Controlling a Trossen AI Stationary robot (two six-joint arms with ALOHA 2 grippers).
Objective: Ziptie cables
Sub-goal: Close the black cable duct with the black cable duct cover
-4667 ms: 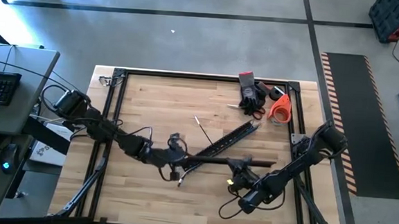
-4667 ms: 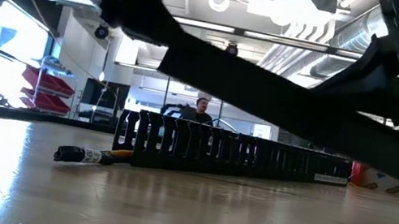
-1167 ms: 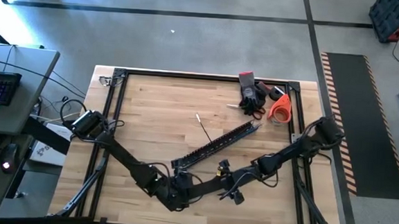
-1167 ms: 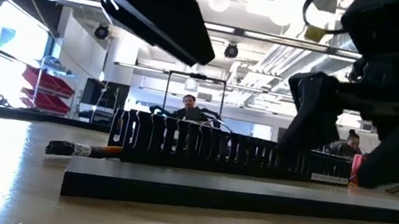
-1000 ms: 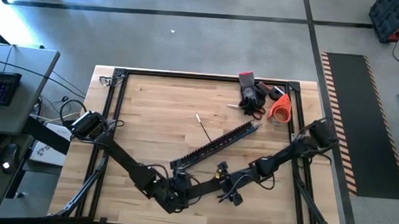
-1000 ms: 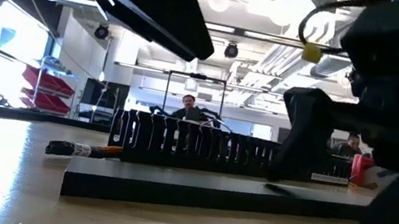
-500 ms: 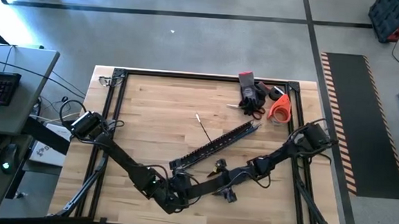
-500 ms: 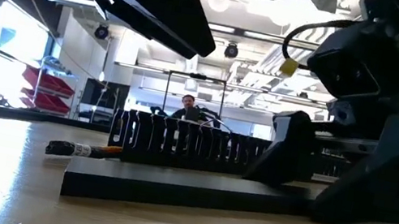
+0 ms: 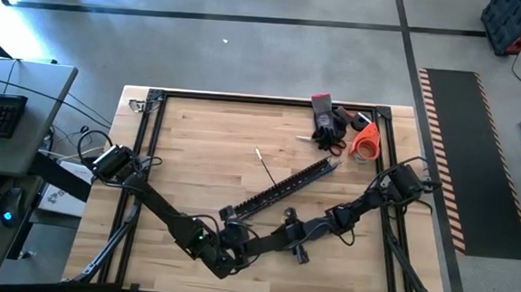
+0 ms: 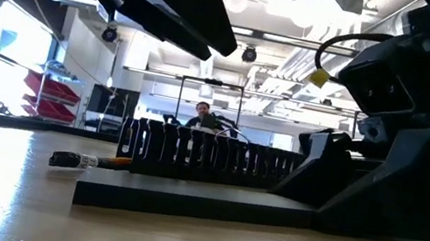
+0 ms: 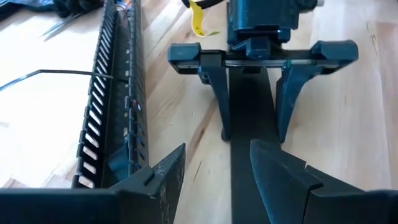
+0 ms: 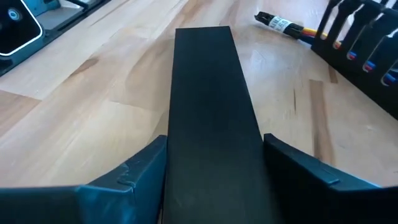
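Observation:
A long flat black strip (image 9: 259,244) lies on the table near its front edge. My right gripper (image 12: 214,149) is down at the strip's right end, shut on it. My left gripper (image 11: 217,174) hovers open above the strip's left end, well clear of the table in the low view. Behind the strip lies a slotted black duct (image 9: 280,191). The cables (image 11: 132,102) run inside the duct. Their labelled end (image 10: 79,161) sticks out of its left end and rests on the wood. My right gripper pinches the strip's two long edges (image 11: 233,115) between its two fingers, near the strip's right end. The fingers come from the table's right, slanting down, and point along the strip. The strip lies flat on the table.
Black gloves (image 9: 327,118), red-handled scissors (image 9: 333,146) and an orange tape roll (image 9: 366,142) sit at the far right. A thin black tie (image 9: 264,167) lies by the duct. A black frame (image 9: 152,139) borders the table. A person (image 10: 201,116) sits in the room beyond.
My right gripper has moved toward the table's left along the strip and come down onto it, so that its fingers now stand against the strip's edges. The strip's left end has come down onto the table.

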